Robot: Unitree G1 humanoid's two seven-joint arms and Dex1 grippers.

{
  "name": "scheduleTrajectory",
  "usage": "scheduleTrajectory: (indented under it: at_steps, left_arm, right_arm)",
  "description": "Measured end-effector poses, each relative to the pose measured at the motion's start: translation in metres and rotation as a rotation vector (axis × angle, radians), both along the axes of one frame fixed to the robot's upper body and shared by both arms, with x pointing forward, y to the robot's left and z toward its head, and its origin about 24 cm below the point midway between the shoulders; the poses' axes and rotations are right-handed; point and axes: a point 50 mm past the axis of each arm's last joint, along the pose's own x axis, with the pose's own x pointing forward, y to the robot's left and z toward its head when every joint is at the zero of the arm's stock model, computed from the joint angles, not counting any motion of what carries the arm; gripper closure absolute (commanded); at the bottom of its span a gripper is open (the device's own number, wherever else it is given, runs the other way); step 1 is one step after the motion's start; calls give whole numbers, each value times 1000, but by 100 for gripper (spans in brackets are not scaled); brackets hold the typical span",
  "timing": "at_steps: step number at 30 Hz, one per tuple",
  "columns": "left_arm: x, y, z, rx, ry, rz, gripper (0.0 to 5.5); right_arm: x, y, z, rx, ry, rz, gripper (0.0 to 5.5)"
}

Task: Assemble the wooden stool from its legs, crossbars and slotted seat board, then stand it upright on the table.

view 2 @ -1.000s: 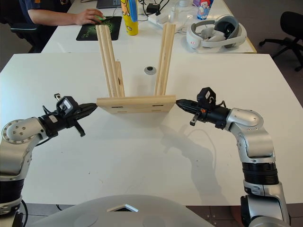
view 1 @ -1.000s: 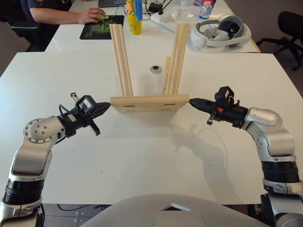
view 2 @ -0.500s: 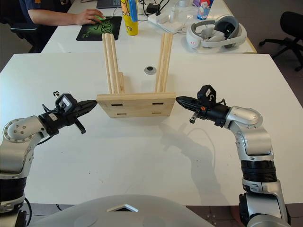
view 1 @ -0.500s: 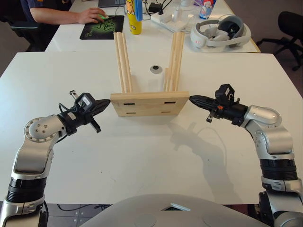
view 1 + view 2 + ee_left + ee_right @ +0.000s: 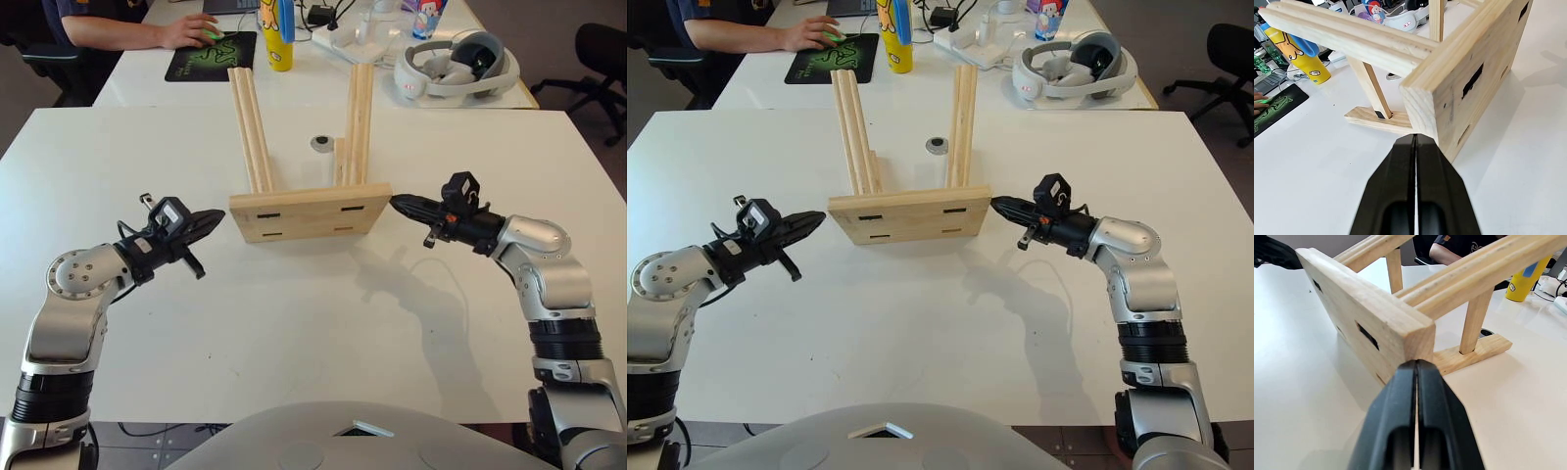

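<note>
Stool (image 5: pixel 309 211) lies tipped on white table (image 5: pixel 294 333); cluttered desk (image 5: pixel 137 88) behind.

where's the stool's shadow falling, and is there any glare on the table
Left eye view: the seat board throws a thin, soft shadow on the table along its near edge; the tabletop is evenly bright, with no hot spot. Right wrist view: a grey shadow lies on the table beneath the board's slotted face.

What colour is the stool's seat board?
The seat board is pale natural wood, best seen in the left wrist view.
</note>
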Motion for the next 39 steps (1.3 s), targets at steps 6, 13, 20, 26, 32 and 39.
scheduleTrajectory:
  at_steps: [6, 13, 20, 26, 32, 39]
  left_arm:
    - [3, 8, -16, 34, 29, 63, 548]
    - [4, 5, -50, 100, 88, 84, 548]
    - [11, -8, -77, 78, 95, 168, 548]
    - [11, -23, -86, 21, 112, 169, 548]
    - [11, -30, -93, -6, 117, 179, 548]
    - [16, -35, -94, -14, 106, 195, 548]
  right_arm:
    - [4, -6, -16, -100, -11, -70, 550]
    - [6, 5, -48, -250, 26, -77, 550]
    - [18, 17, -65, -281, 23, -184, 550]
    - [17, 22, -68, -295, 26, -170, 550]
    - [16, 23, -71, -305, 37, -163, 550]
    - [8, 27, -75, -304, 70, -133, 550]
